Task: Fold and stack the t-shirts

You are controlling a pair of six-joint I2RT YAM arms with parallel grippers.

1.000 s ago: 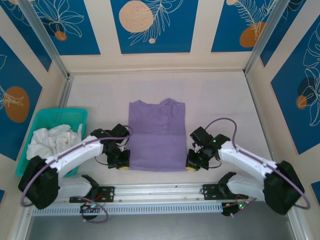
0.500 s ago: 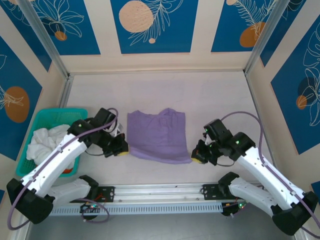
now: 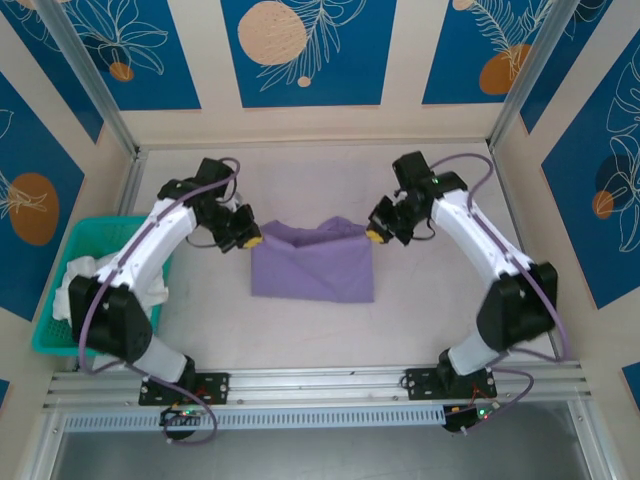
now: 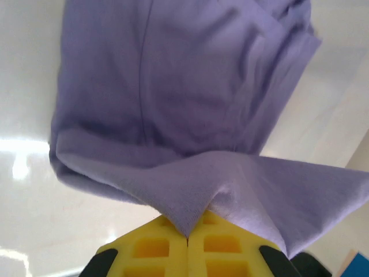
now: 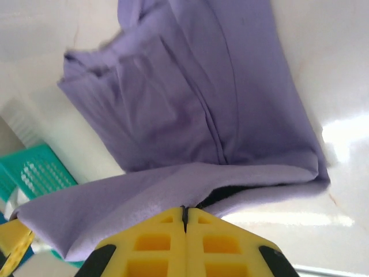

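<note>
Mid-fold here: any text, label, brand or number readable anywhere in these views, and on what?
No readable text.
The purple t-shirt, held by the left claw and right claw, shows plain fabric, no lettering on the faces in view.
The blue wall panels bear leaf and circle designs, no words.
The teal basket has no visible label.
</note>
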